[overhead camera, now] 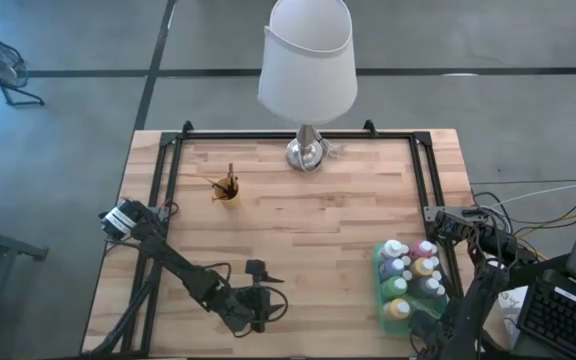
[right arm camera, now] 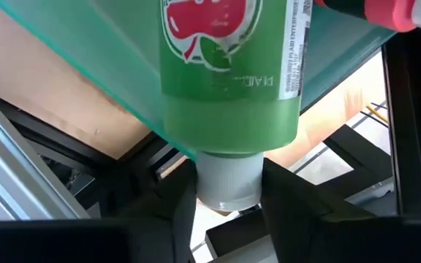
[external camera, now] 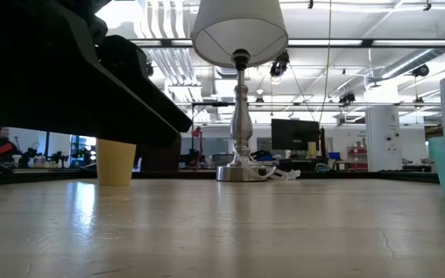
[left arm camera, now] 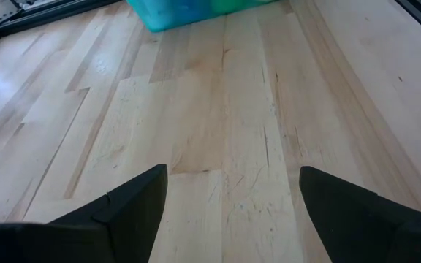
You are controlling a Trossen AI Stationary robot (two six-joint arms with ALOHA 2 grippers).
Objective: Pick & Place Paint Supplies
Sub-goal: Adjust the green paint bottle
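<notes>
Several small white-capped paint bottles (overhead camera: 410,275) stand in a green tray (overhead camera: 378,262) near the table's right edge. My right gripper (right arm camera: 229,186) is at the tray's near end (overhead camera: 423,322), shut on a green paint bottle (right arm camera: 229,66). Thin dark-handled brushes stand in a yellow cup (overhead camera: 227,190) on the table's far left part. My left gripper (left arm camera: 232,175) is open and hovers low over bare wood near the near edge (overhead camera: 266,297), pointing toward the tray (left arm camera: 181,11). My right gripper pinches the green bottle's white cap (right arm camera: 229,183) between its two fingers, one on each side. The bottle's body reaches away from the fingers, in front of the tray's translucent wall (right arm camera: 86,66). I cannot tell whether it is lifted.
A tall lamp with a white shade (overhead camera: 308,60) stands on its metal base (overhead camera: 306,152) at the far middle. A black frame (overhead camera: 168,170) runs along the left, far and right edges. Bare wood lies between my left gripper and the tray. Cables and a keyboard (overhead camera: 568,320) lie off the table's right.
</notes>
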